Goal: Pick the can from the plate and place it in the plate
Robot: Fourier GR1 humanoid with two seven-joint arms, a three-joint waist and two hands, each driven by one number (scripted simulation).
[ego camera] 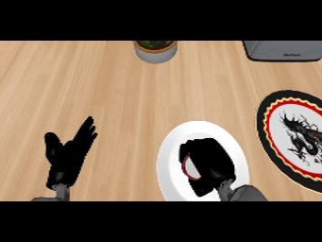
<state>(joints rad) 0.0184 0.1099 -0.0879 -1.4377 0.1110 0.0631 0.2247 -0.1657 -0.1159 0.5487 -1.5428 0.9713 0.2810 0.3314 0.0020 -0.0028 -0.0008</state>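
Nearest the camera, the right hand [207,165] sits low over the white plate [172,156], its fingers curled round something that is almost wholly hidden; a small reddish-white curve at its left side looks like an end of the can [189,167], so the hand appears to be grasping the can just above or on that plate. The can's long axis cannot be told. The patterned plate [299,140], dark-rimmed with a red and black figure, lies on the tabletop [87,85] to the right of the white plate, close beside it and slightly farther from the robot. The coming move, I judge, is a carry rightward, and the right hand is much the nearer. The left hand [69,153] rests released, fingers straight, at lower left.
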